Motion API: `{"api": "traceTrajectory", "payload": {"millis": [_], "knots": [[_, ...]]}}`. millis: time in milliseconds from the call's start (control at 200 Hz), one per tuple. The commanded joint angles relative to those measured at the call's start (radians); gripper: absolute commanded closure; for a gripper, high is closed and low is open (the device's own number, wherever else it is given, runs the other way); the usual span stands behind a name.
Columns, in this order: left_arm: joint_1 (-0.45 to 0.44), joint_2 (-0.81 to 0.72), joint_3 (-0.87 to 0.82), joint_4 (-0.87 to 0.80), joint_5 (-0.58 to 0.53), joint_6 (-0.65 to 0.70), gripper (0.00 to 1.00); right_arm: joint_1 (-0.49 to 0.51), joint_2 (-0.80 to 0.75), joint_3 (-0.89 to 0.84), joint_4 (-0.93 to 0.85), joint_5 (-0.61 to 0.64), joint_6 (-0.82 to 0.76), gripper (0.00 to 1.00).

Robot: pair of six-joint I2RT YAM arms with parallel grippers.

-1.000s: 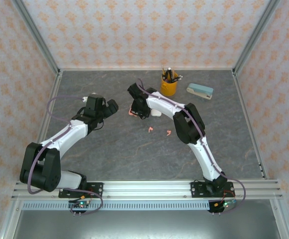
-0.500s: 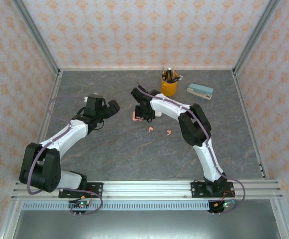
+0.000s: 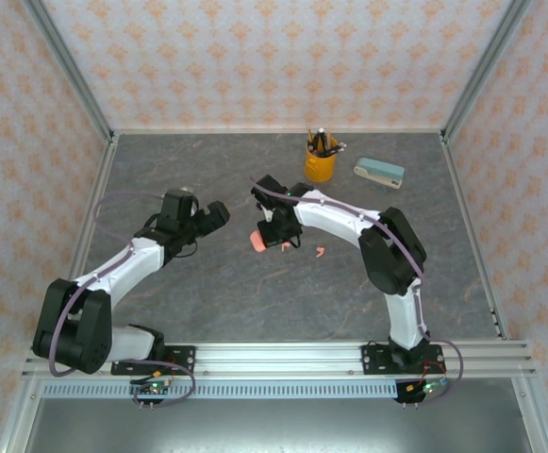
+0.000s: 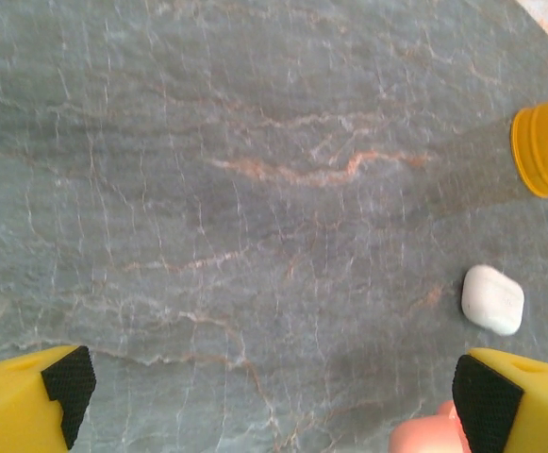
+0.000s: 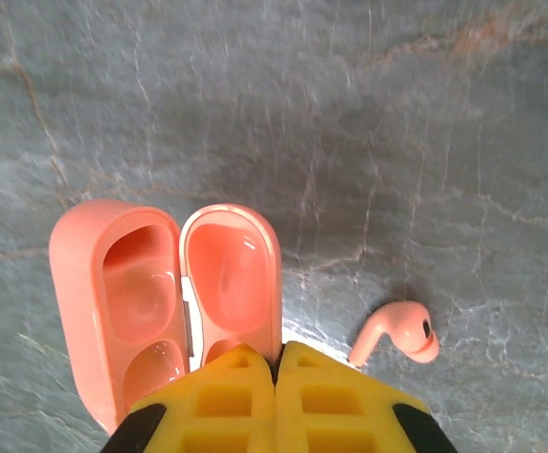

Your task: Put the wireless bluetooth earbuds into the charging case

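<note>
My right tool [image 5: 278, 363] has its 2 yellow fingers pressed together, their tips lying over the near edge of the salmon-pink charging case [image 5: 132, 283]. I cannot tell whether they pinch that edge or merely sit above it. The case lies open on the tabletop [image 5: 368, 113], its 2 halves spread side by side like a book with the hollows facing up. The left half shows 2 hollows of bare salmon plastic, and the right half shows 1 more before my fingers cover it. 1 salmon-pink earbud [image 5: 398, 332] lies on the tabletop just right of the case, apart from it and clear of my fingers, its rounded head to the right and its stem slanting down-left. In the overhead view my right arm bends across the middle of the tabletop, with the case just left of the tool and the earbud to its right. My left tool [image 4: 278, 387] stands wide apart, with bare grey veined tabletop between its 2 black pads [image 4: 486, 392]. Ahead of it and to the right lies a white pebble-shaped case [image 4: 492, 299], closed, and beyond that stands the yellow cup [image 4: 547, 146]. A salmon-pink rounded shape [image 4: 423, 438] sits at the bottom of that wrist view beside the right finger, too cropped for me to name. Overhead, the cup holds pens [image 3: 321, 142] at the back of the tabletop, and a pale teal block [image 3: 379, 172] lies to its right, well apart from both tools.
</note>
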Motion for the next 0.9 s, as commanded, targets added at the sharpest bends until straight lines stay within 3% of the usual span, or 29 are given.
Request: {"api": "traceTrajectory", "payload": {"millis": [0, 195, 495, 676, 896], "knots": [[0.006, -0.045, -0.037, 0.089, 0.104, 0.043, 0.01, -0.007, -0.087, -0.055, 0.068, -0.036, -0.069, 1.00], [-0.003, -0.040, -0.079, 0.248, 0.336, 0.041, 0.02, -0.023, -0.175, -0.104, 0.061, -0.098, -0.179, 1.00], [-0.082, -0.006, -0.046, 0.324, 0.558, 0.111, 0.07, -0.129, -0.326, -0.221, 0.071, -0.289, -0.342, 1.00], [-0.112, 0.066, 0.041, 0.289, 0.704, 0.201, 0.12, -0.155, -0.385, -0.291, 0.088, -0.302, -0.391, 1.00], [-0.129, 0.198, 0.198, 0.133, 0.835, 0.328, 0.24, -0.163, -0.472, -0.354, 0.115, -0.287, -0.404, 1.00]]}}
